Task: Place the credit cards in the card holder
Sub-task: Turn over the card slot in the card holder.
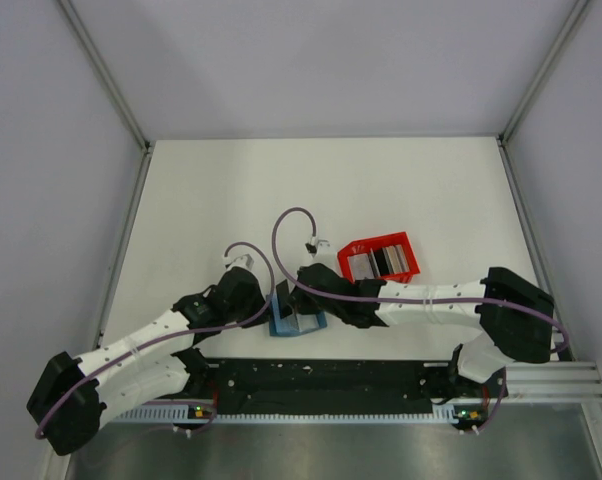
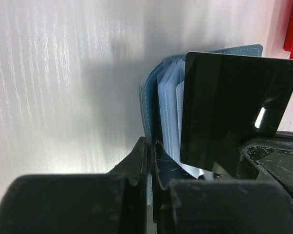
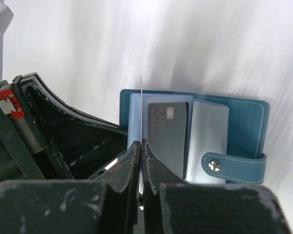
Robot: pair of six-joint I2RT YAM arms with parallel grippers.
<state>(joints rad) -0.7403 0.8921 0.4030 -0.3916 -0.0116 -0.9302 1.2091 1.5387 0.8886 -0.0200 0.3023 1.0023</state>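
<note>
A: White bench (image 1: pixel 431 190) from above: left arm (image 1: pixel 151 340) and right arm (image 1: pixel 431 305) meet over the card holder (image 1: pixel 297 322), near the red tray (image 1: pixel 381 257)?
B: Yes. Left wrist: left jaws pinch its teal cover, black card (image 2: pixel 239 107) upright. Right wrist: right jaws pressed on that card, edge-on above open pockets

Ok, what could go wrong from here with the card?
The right gripper pinches the black card near one end only, so it may pivot or slip when pushed. The left gripper holds just one cover of the wallet, so the sleeves could flop and the card miss its pocket.
</note>
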